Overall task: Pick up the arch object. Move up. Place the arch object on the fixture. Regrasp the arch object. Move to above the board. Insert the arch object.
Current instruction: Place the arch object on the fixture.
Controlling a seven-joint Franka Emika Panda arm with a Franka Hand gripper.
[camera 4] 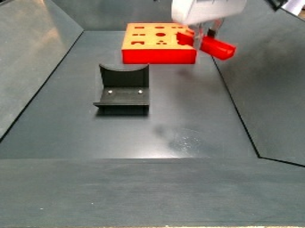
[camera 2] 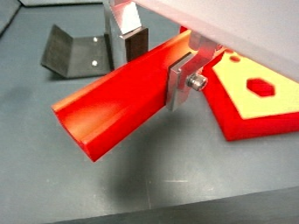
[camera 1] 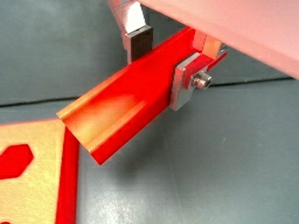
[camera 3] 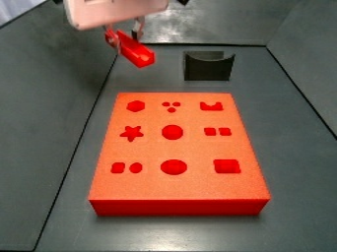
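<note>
My gripper (camera 1: 163,59) is shut on the arch object (camera 1: 117,109), a long red bar with a notched end. One finger (camera 1: 187,80) is pressed on its near side and the other finger (camera 1: 139,42) stands behind it. The bar hangs tilted in the air above the grey floor, as both side views show (camera 3: 132,49) (camera 4: 218,46). The gripper (camera 3: 116,28) is beyond the board's far left corner. The board (camera 3: 178,148) is an orange-red slab with shaped holes. The dark fixture (camera 3: 207,65) stands empty on the floor, also in a wrist view (camera 2: 76,51).
The board's corner shows beside the bar in both wrist views (camera 1: 35,175) (camera 2: 257,101). Sloping grey walls (camera 4: 36,62) bound the floor on the sides. The fixture (camera 4: 121,89) stands apart from the board (camera 4: 161,43).
</note>
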